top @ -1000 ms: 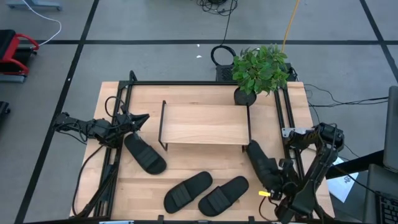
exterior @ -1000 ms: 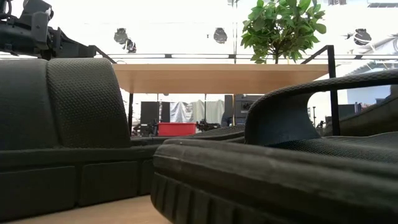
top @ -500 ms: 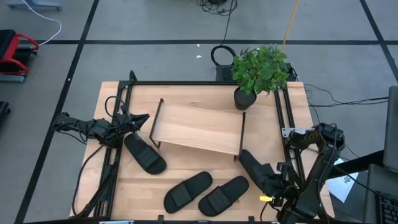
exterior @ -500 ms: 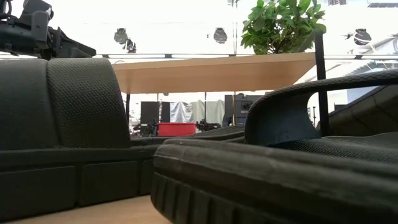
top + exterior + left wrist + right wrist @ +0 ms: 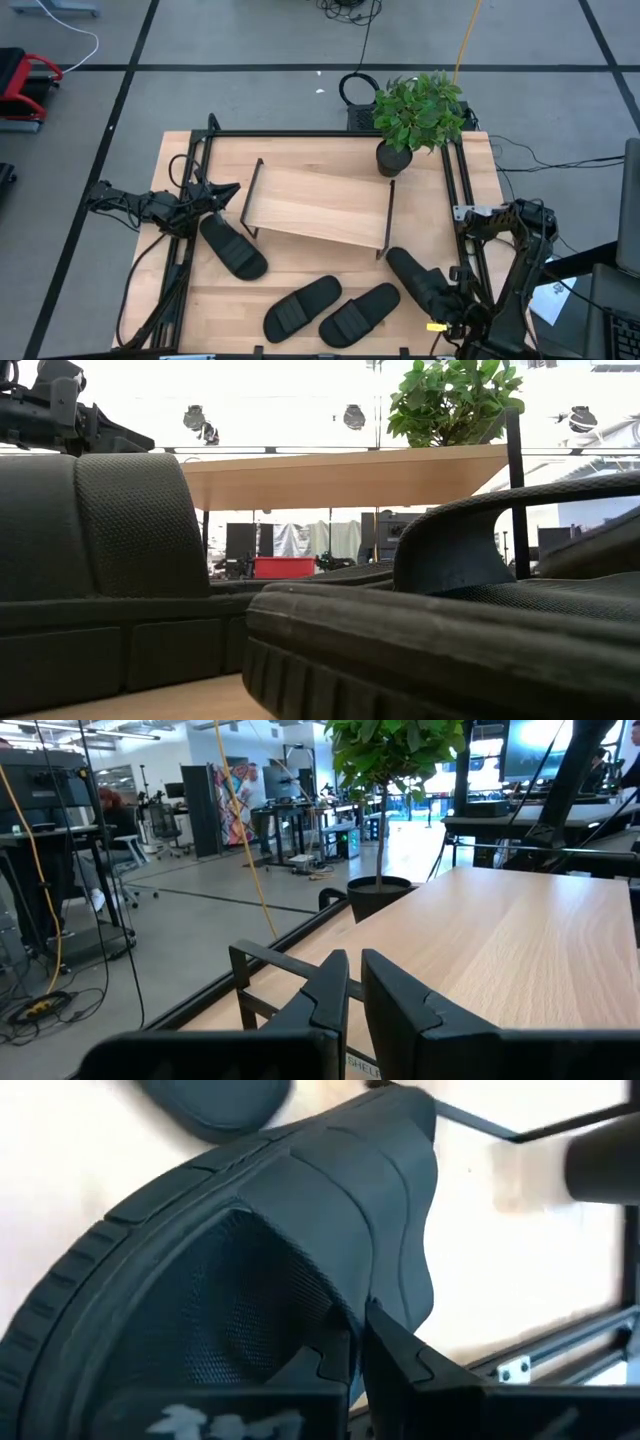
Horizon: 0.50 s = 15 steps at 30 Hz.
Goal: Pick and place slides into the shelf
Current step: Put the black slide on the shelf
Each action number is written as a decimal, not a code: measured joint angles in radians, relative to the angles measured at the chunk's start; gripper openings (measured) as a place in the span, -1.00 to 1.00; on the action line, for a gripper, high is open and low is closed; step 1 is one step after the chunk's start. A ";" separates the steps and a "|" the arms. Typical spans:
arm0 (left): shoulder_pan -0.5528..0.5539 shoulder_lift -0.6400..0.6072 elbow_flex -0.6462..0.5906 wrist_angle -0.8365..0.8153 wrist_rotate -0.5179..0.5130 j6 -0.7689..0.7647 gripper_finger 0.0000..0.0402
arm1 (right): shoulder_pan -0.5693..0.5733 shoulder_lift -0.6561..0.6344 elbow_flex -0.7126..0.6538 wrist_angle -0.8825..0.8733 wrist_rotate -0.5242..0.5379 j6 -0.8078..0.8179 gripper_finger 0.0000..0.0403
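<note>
My right hand grips a slide near the desk's right edge; my left hand waits closed at the left edge, beside the skewed shelf.

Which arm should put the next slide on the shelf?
Right, I'd say. The right gripper is already shut on a slide just off the skewed shelf, near its right end. The left gripper sits shut and empty at the table's left edge.
</note>
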<state>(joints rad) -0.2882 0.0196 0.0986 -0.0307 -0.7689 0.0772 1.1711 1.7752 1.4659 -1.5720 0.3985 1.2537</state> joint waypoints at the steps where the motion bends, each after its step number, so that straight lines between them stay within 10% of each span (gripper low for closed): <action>1: 0.000 0.000 0.000 0.000 0.000 0.000 -0.82 | 0.004 0.000 0.017 0.000 0.002 -0.013 -1.00; 15: 0.000 0.000 0.000 0.000 0.000 0.005 -0.82 | 0.005 0.000 0.344 -0.004 0.392 -0.373 -1.00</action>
<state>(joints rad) -0.2882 0.0194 0.0986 -0.0307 -0.7689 0.0820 1.1759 1.7752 1.8098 -1.5756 0.7900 0.8810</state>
